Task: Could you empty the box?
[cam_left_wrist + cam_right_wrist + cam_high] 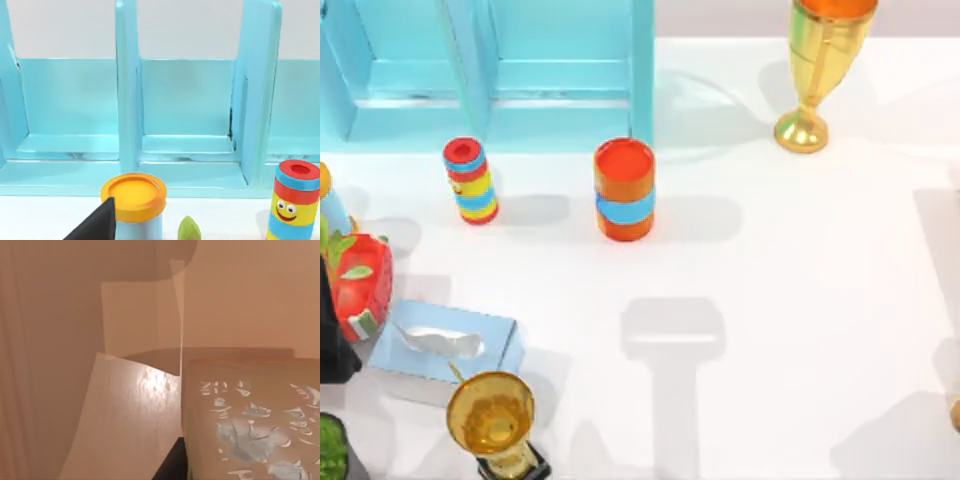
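From above I see the light blue tissue box (440, 345) lying flat near the left edge of the white table (800, 300), a white tissue (440, 342) poking from its slot; that tissue is what I judge the task wants pulled out. Nothing grips it yet. Just beside the box stands a translucent gold trophy cup on a black base (492, 420), close enough to get knocked during a reach. My left arm sits at the table's left edge, a dark part of it (332, 340) just beside the box; its wrist camera faces the turquoise divided shelf (190, 125), with an orange-lidded blue tub (134, 200) and a striped smiling cylinder toy (292, 205) in front. A black finger tip (97, 225) shows there, but I cannot tell how far those jaws stand open. My right wrist view shows tan surfaces close up; its jaws I cannot tell either.
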You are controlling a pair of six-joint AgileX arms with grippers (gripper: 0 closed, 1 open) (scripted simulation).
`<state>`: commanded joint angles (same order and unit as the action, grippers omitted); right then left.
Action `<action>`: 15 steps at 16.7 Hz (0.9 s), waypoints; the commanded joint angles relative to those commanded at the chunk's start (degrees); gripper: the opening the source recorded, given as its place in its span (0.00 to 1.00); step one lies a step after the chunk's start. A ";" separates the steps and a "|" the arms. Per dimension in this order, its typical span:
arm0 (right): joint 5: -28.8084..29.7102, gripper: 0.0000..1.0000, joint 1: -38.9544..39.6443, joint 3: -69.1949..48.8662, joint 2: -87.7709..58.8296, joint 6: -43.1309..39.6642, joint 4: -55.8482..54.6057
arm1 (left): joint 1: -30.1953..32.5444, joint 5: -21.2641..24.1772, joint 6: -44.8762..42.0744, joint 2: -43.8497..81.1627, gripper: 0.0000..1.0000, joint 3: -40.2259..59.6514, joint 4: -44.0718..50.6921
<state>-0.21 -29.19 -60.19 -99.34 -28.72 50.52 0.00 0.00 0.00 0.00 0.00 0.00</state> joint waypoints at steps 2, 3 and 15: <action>-0.03 0.00 -0.08 -3.88 0.83 -0.15 4.55 | 0.00 0.00 0.00 0.00 1.00 0.00 0.00; -0.04 0.00 -0.09 -6.15 1.35 -0.25 7.61 | 0.00 0.00 0.00 0.00 1.00 0.00 0.00; -0.01 0.00 -0.05 -20.99 5.91 -0.21 27.37 | 0.00 0.00 0.00 0.00 1.00 0.00 0.00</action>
<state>-0.22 -29.24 -81.18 -93.43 -28.93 77.89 0.00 0.00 0.00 0.00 0.00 0.00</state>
